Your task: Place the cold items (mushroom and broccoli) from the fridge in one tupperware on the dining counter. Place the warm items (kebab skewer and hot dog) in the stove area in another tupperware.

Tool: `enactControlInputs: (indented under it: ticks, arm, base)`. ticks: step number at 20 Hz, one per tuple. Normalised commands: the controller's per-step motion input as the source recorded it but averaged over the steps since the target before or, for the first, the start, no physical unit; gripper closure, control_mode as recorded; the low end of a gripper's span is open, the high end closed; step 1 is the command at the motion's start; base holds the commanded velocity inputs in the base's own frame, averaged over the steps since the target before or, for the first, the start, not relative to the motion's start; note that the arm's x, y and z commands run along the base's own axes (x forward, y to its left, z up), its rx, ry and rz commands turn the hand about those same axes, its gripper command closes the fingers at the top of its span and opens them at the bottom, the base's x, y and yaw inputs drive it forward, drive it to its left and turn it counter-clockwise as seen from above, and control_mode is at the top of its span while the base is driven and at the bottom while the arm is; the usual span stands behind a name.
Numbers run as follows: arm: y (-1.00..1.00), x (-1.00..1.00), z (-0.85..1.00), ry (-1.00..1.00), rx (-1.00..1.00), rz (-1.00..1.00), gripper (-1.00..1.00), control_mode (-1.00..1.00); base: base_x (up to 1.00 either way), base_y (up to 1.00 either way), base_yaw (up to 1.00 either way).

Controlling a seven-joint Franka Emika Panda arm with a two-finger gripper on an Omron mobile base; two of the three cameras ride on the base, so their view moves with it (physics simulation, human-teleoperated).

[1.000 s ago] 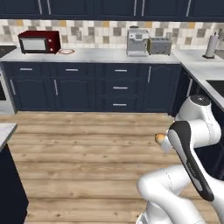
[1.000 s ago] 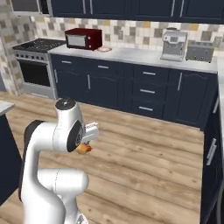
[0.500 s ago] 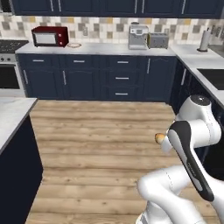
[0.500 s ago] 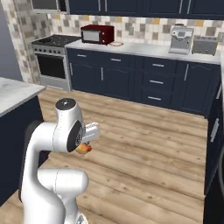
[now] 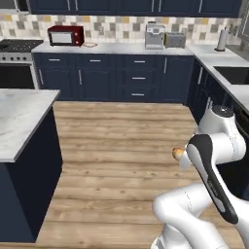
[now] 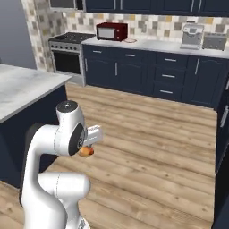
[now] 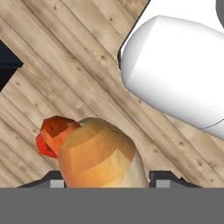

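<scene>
My gripper [image 7: 105, 180] is shut on the hot dog [image 7: 100, 153], a tan bun with a red sausage end sticking out to the left. Its bun fills the space between the two dark fingertips [image 7: 57, 181]. The hot dog [image 5: 178, 153] hangs at the end of my folded white arm, above the wooden floor, in the left base view. From the right base view the hot dog [image 6: 86, 152] peeks out under the hand, close to my body.
A marble-topped island counter [image 5: 19, 116] stands at the left, also near in the right base view [image 6: 22, 87]. The stove [image 6: 71, 40], red microwave [image 5: 65, 35] and coffee machine [image 5: 154, 36] line the back wall. A sink [image 5: 233, 73] lies at the right. Open wooden floor stretches ahead.
The whole picture has shifted as the base drove: the back cabinets slid right and farther off, and the island counter came into view at the left. The hot dog stays held.
</scene>
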Motion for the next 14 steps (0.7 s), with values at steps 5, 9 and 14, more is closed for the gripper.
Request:
enactControlInputs:
  ticks: [5,9,14]
  arm:
    - [0.00,0.00,0.00,0.00,0.00,0.00,1.00,1.00]
    - [0.00,0.00,0.00,0.00,0.00,0.00,1.00,1.00]
    - [0.00,0.00,0.00,0.00,0.00,0.00,1.00,1.00]
  base:
    - [-1.00,0.64,0.01]
    - [-1.00,0.69,0.00]
    - [-1.00,0.62,0.00]
